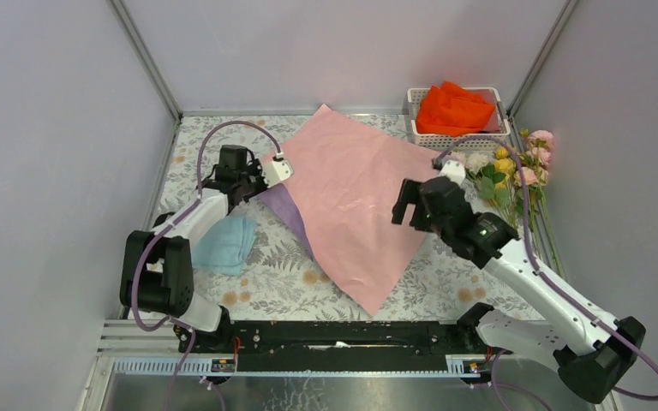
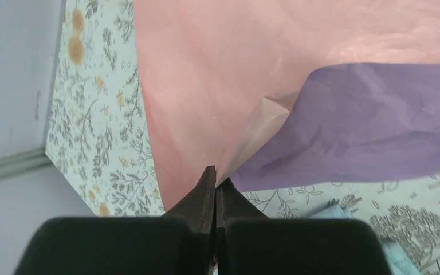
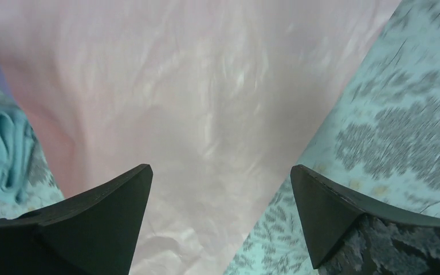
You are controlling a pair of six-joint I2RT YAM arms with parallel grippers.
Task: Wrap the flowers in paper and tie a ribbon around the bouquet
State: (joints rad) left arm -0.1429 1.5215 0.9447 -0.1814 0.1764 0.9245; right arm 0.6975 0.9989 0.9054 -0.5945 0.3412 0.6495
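Observation:
The paper (image 1: 351, 188) lies spread over the middle of the table, pale pink face up. My left gripper (image 1: 257, 190) is shut on its left edge (image 2: 215, 175) and holds it lifted, so the lilac-purple underside (image 2: 366, 132) shows. My right gripper (image 1: 407, 204) hangs open over the paper's right edge, with nothing between its fingers (image 3: 220, 172); pink paper (image 3: 195, 97) lies below it. The flowers (image 1: 514, 167), pink, yellow and white roses on green stems, lie at the right side of the table. The ribbon is out of view.
A white basket (image 1: 420, 139) holding an orange cloth (image 1: 454, 110) stands at the back right. A folded light blue cloth (image 1: 227, 244) lies left of the paper, near the left arm. The table (image 1: 445, 274) has a floral cover and grey walls close on three sides.

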